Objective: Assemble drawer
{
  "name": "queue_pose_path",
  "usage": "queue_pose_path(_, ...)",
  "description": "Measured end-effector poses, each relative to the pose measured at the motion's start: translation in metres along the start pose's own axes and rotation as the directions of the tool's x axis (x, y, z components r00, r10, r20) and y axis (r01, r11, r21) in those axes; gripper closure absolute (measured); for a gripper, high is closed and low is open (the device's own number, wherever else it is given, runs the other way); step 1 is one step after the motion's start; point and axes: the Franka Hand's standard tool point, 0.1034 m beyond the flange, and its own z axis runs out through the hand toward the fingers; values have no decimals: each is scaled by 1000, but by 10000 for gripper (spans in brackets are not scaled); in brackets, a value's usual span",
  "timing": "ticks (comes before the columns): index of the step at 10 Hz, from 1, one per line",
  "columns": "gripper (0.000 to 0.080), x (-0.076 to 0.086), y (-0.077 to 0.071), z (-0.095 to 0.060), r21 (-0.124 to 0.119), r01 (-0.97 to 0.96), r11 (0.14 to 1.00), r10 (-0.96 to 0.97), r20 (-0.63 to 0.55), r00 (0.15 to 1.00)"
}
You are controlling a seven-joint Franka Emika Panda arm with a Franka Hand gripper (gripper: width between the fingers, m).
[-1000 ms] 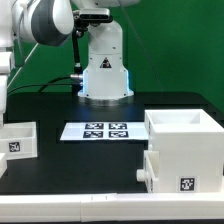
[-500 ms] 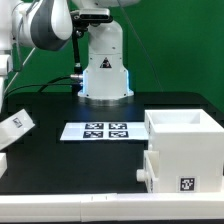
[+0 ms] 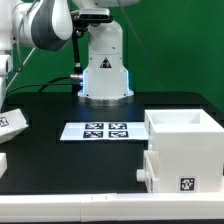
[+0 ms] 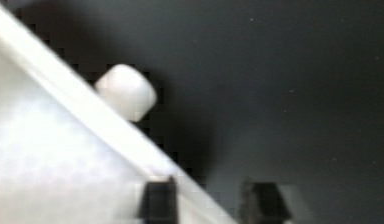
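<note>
In the exterior view, nearest the camera, a long white rail is seen running across the bottom, with the tall open-topped white casing [image 3: 185, 130] behind it. Beyond, near the middle, the marker board [image 3: 98, 130] lies flat, reaching up to the casing's edge in the view.

At the exterior view's left edge a tagged white piece, the drawer [image 3: 10, 122], is seen tilted and raised off the surface, largely cut off by the frame. In the wrist view its white wall [image 4: 56, 140] fills one side, a rounded knob [image 4: 125, 88] stands out from it, and the claw [image 4: 210, 198] shows two dark fingers [image 4: 157, 200] set apart, one lying against the wall's edge. Whether the wall is actually pinched cannot be told.

The step is judged to be closing the claw on this piece. Carrying it to the casing afterwards is best done with the tilt levelled before insertion, the wall kept square to the opening, and the approach made slowly, since a skewed entry is likely to jam.
</note>
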Motion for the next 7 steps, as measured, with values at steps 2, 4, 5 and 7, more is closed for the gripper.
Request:
queue_pose_path(2, 785, 0, 0, 0, 0, -12, 1000, 12, 0, 1000)
queue_pose_path(4, 795, 0, 0, 0, 1, -24, 1000, 24, 0, 1000)
queue_pose_path(5, 798, 0, 0, 0, 1, -29, 1000, 29, 0, 1000)
queue_pose_path(7, 798, 0, -1, 0, 1, -41, 999, 41, 0, 999)
